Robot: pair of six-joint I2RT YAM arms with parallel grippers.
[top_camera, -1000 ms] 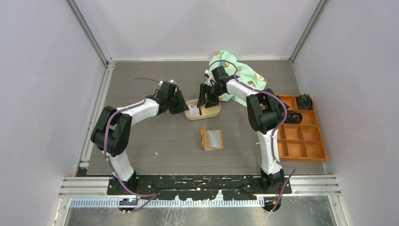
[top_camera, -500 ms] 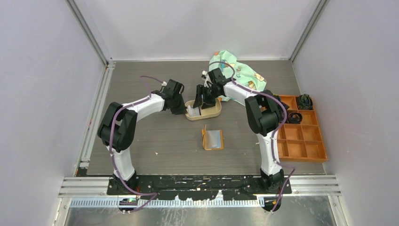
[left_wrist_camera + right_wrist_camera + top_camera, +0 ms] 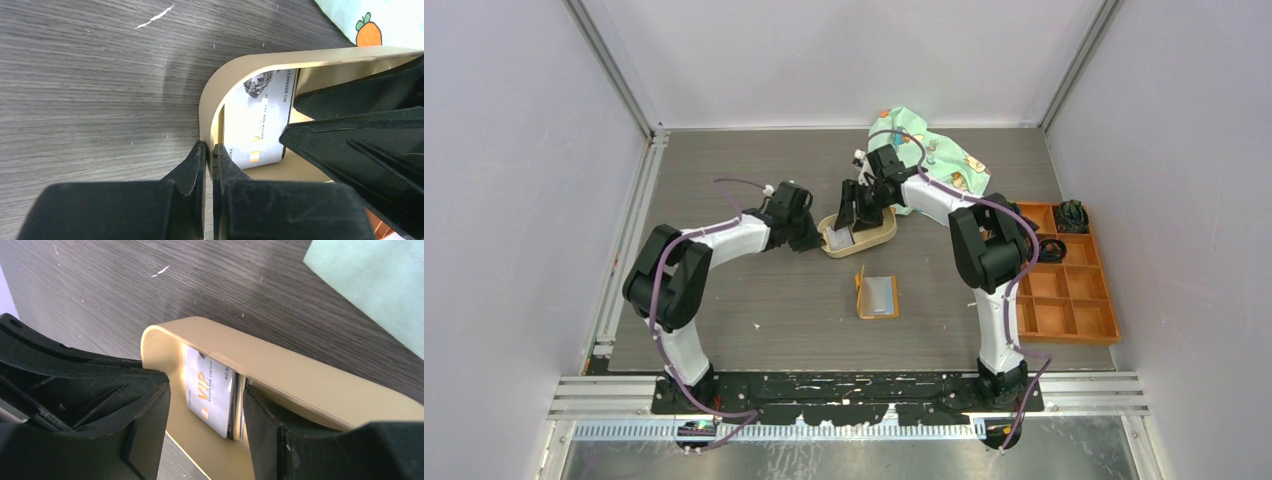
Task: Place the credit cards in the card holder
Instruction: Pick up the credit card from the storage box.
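Observation:
A stack of whitish credit cards [image 3: 211, 392] stands on edge against the wall of an oval tan tray [image 3: 310, 380]. The stack also shows in the left wrist view [image 3: 257, 125] and the top view [image 3: 839, 238]. My right gripper [image 3: 205, 435] is open inside the tray [image 3: 876, 238], one finger on each side of the stack. My left gripper [image 3: 210, 152] is shut on the tray's left rim [image 3: 212, 100]; in the top view it [image 3: 814, 238] sits at the tray's left end. The orange card holder [image 3: 877, 297] lies open in front of the tray, with its clear plastic sleeves showing.
A green patterned cloth [image 3: 939, 160] lies behind the tray, under the right arm. A large orange compartment box [image 3: 1064, 290] with small black parts stands at the right edge. The right gripper's black fingers [image 3: 360, 140] fill the right of the left wrist view.
My left gripper has come down to the tray's left end and pinched its rim. My right gripper has shifted slightly left inside the tray, over the cards.

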